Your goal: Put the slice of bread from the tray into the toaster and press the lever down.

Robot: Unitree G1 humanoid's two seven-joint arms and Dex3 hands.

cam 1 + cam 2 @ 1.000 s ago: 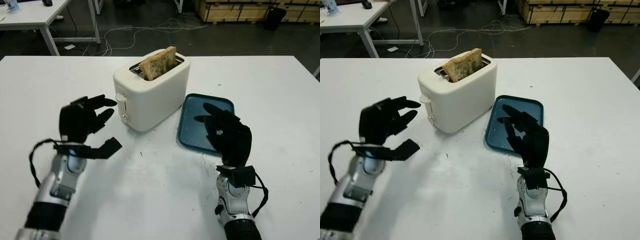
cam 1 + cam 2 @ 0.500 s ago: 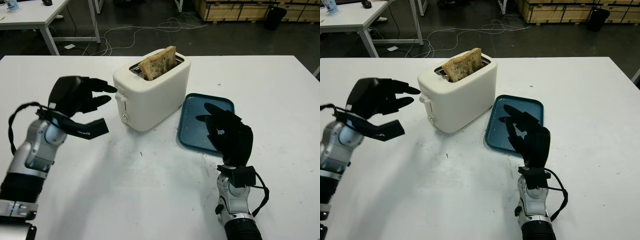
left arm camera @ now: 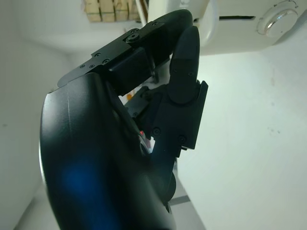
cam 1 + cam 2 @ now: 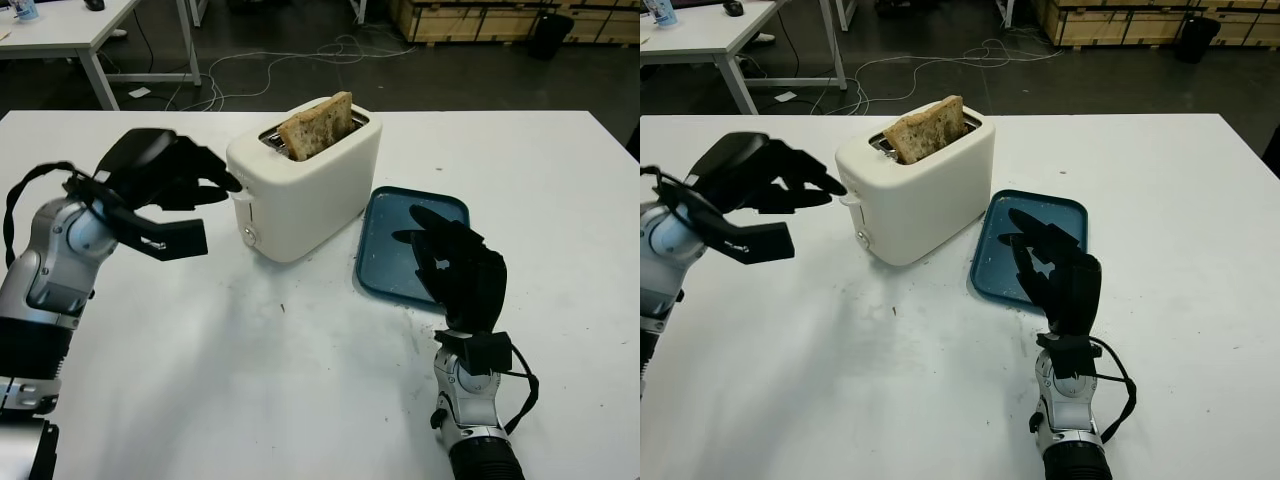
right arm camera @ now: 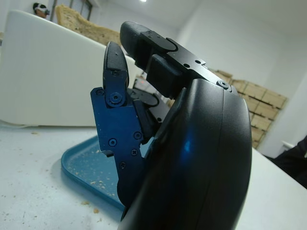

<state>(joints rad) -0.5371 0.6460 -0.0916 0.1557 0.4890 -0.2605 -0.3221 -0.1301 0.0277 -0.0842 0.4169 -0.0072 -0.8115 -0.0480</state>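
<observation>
One step remains: the left hand (image 4: 165, 180) (holding nothing) must push down the lever (image 4: 240, 195) just beyond its fingertips.

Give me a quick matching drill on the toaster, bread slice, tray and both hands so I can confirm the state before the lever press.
Things:
1. brown slice of bread
2. teal rectangular tray
3. left hand
4. right hand

States:
A. open, raised over the tray's near edge
B. on the table beside the toaster, holding only crumbs
C. standing in the slot of the white toaster, top sticking out
D. at the toaster's lever end, fingers reaching toward it

Pairs: 1-C, 2-B, 3-D, 4-A
</observation>
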